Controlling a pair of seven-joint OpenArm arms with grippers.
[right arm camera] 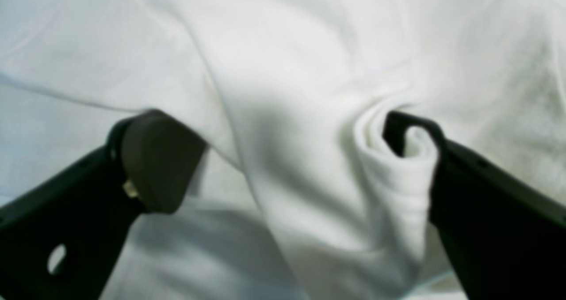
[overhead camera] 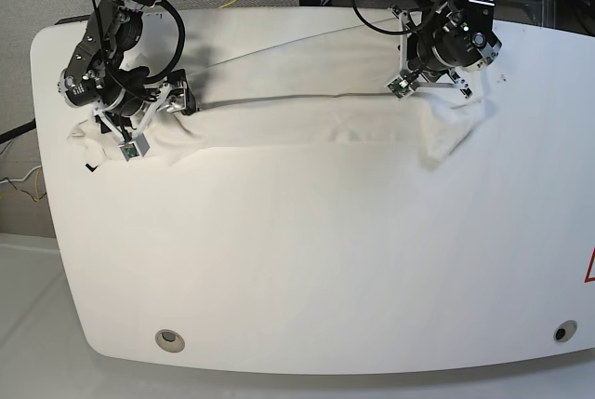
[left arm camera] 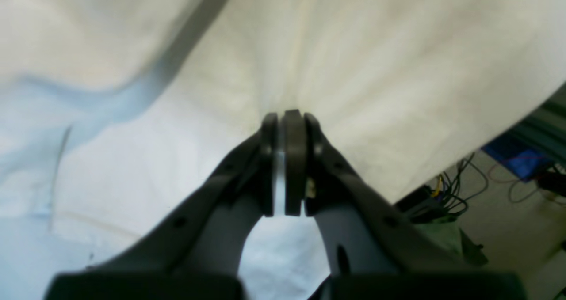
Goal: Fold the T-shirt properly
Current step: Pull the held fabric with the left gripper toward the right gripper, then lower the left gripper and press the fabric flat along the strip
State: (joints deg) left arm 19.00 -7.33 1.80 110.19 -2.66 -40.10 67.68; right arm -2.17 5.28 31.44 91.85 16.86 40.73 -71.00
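The T-shirt (overhead camera: 307, 125) lies stretched in a long band across the far part of the white counter (overhead camera: 325, 259), reaching from the far left corner to the far right, with one edge pulled taut between the two arms. At the right end of the band the left pincer (left arm camera: 287, 119) is pressed together on a pinch of the cloth; its wrist view shows white fabric fanning out from the closed tips and a thin strip of it squeezed between the pads. At the left end the right pincer (right arm camera: 283, 145) stands wide apart over the rumpled cloth, a rolled fold of shirt lying against the inner face of one finger (right arm camera: 409, 132), while the other finger (right arm camera: 154, 158) rests on flatter fabric; nothing is clamped there. Off the counter's edge, cables (left arm camera: 451, 194) lie on the floor.
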